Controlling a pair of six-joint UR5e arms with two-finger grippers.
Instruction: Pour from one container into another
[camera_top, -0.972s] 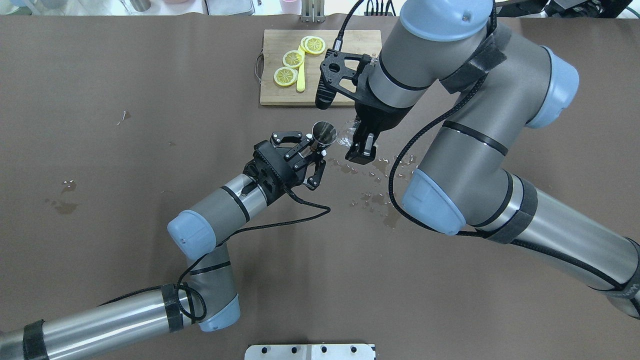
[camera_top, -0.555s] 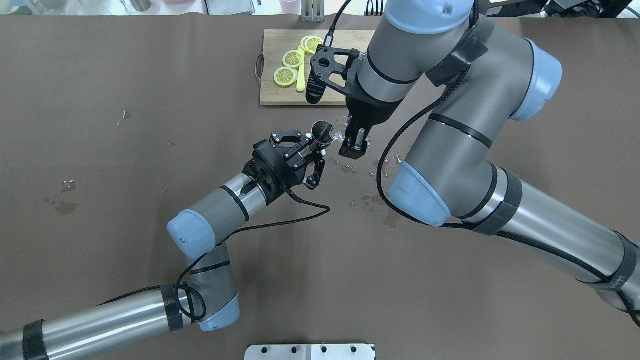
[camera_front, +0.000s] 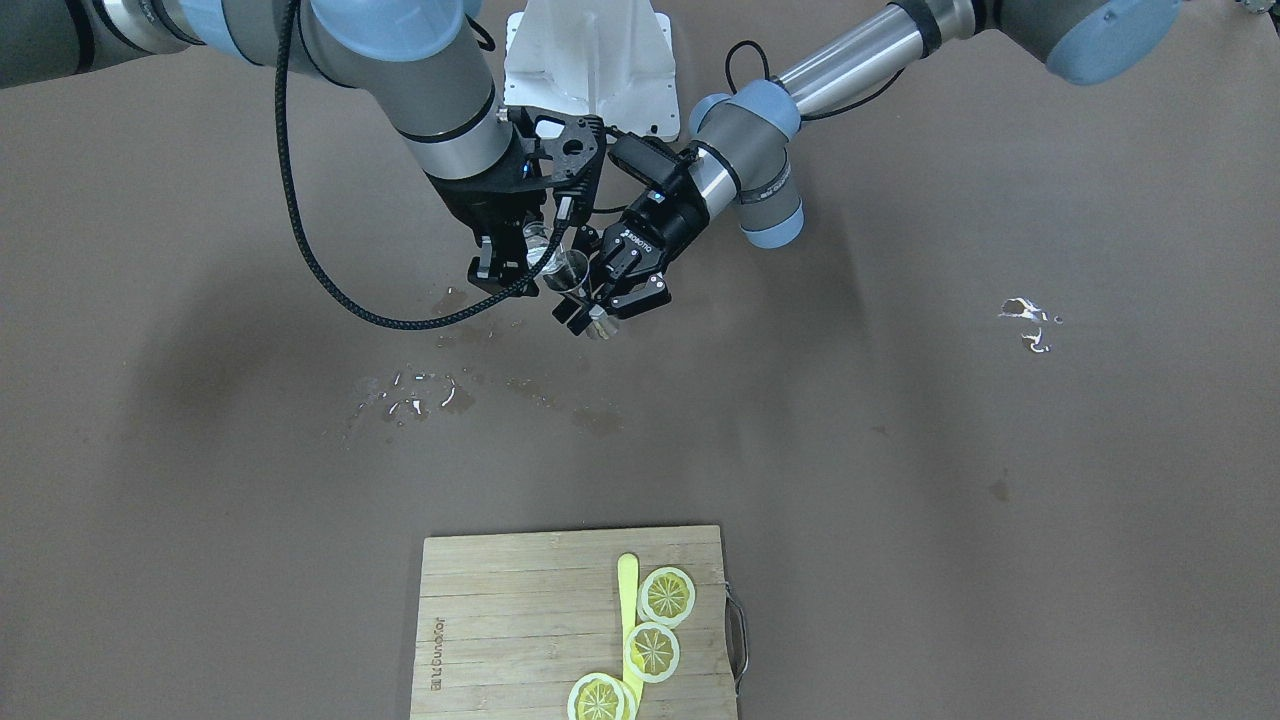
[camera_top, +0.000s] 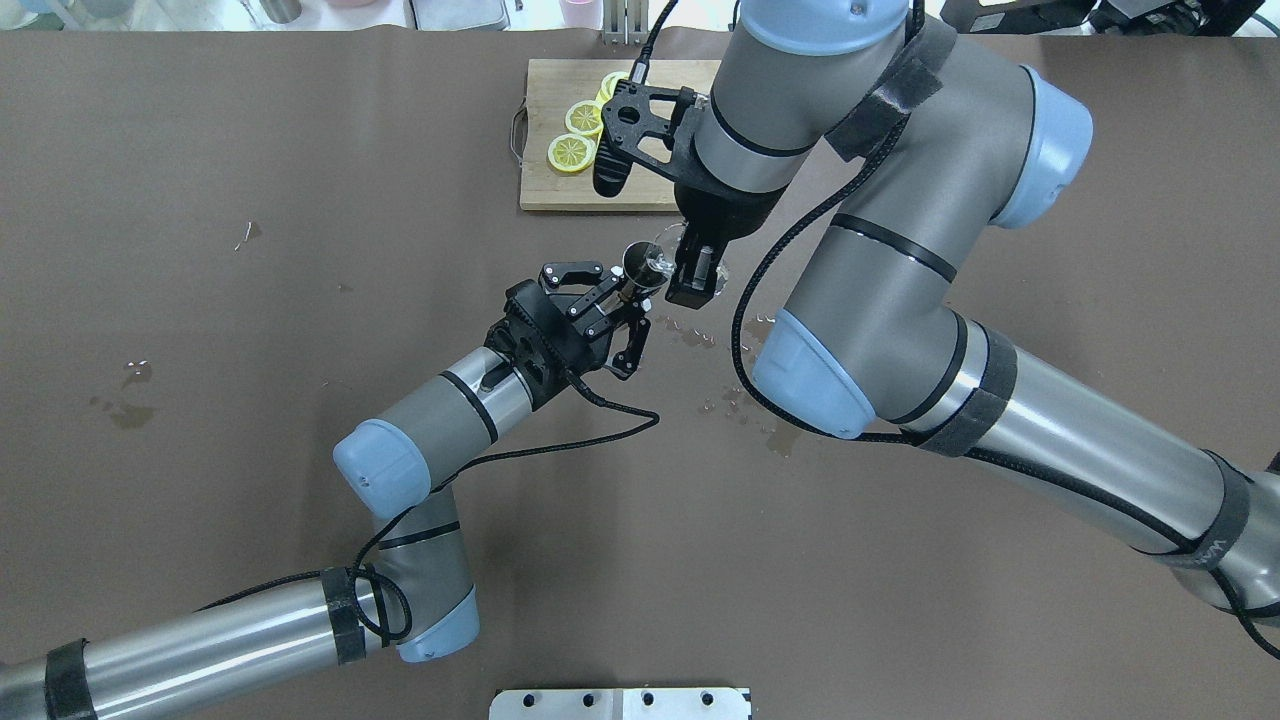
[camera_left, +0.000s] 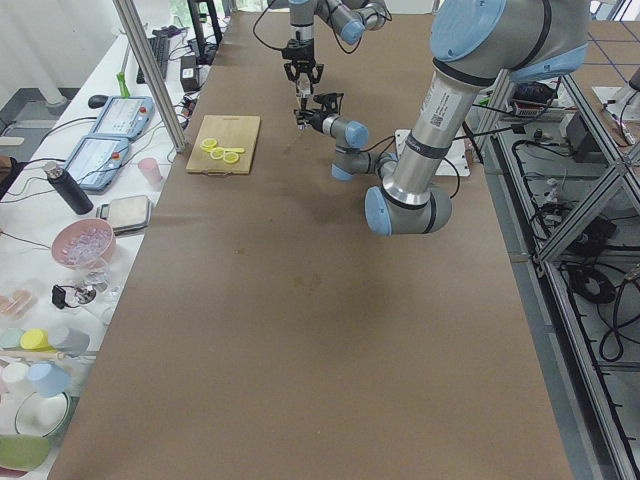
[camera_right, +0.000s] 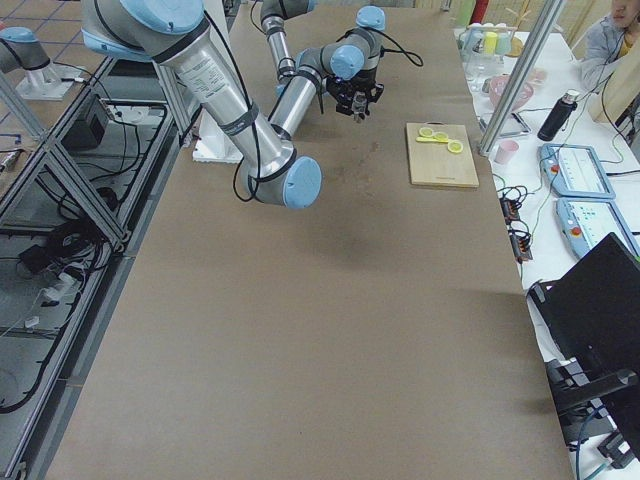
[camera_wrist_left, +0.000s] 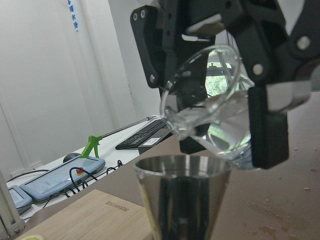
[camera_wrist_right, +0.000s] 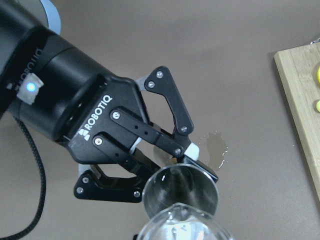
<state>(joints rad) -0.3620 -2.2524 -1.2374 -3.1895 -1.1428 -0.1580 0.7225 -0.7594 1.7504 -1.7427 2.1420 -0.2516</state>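
Observation:
The clear glass tumbler (camera_top: 657, 250) is tilted on its side, its mouth over the rim of the steel jigger (camera_top: 635, 266). My right gripper (camera_top: 680, 264) is shut on the tumbler from above. My left gripper (camera_top: 626, 298) is shut on the jigger's narrow waist and holds it upright above the table. In the left wrist view the tumbler (camera_wrist_left: 207, 107) hangs just above the jigger's cup (camera_wrist_left: 182, 192), with liquid low in the glass. The right wrist view looks down into the jigger (camera_wrist_right: 181, 192). From the front, the tumbler (camera_front: 563, 268) sits beside the left gripper (camera_front: 603, 303).
A wooden cutting board (camera_top: 545, 190) with lemon slices (camera_top: 572, 152) and a yellow stick lies at the far edge, behind the grippers. Spilled drops (camera_top: 742, 400) wet the brown table cover under the right arm. The right arm's elbow reaches over the table's middle.
My right arm has swung left, carrying the tumbler from beside the jigger to over its rim. The left arm and the jigger have stayed put.

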